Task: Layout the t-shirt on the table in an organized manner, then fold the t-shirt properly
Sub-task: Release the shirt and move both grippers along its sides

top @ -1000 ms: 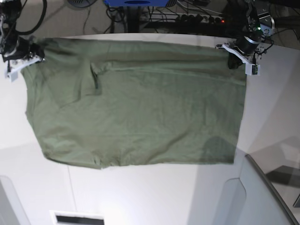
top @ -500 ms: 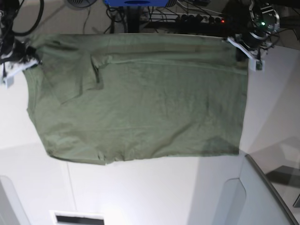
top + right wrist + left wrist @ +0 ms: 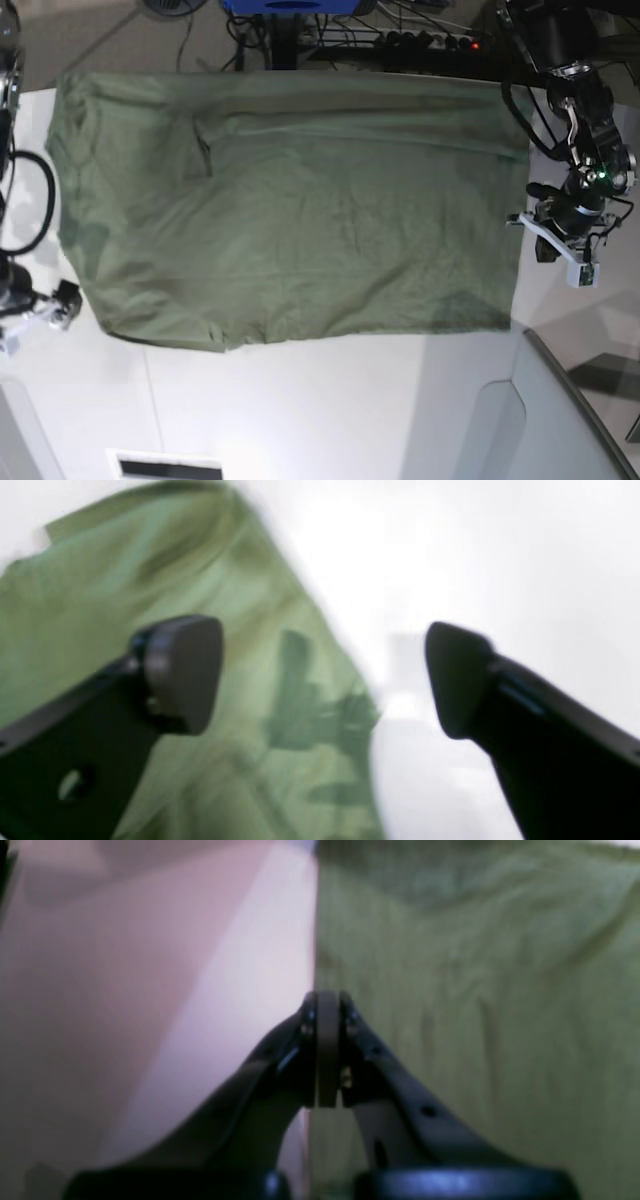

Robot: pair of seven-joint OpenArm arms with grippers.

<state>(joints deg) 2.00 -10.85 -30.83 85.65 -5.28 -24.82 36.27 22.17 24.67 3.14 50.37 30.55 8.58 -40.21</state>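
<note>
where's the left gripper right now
In the base view the left gripper is at the right, beside the t-shirt side edge, over the table.

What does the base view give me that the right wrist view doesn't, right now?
Only the base view shows the whole t-shirt spread flat, its far edge at the table's far edge, the left gripper beside its side edge, and cables beyond the table. Only the right wrist view shows the right gripper with jaws wide apart and nothing between them, above a shirt edge. Both show green cloth on the white table.
</note>
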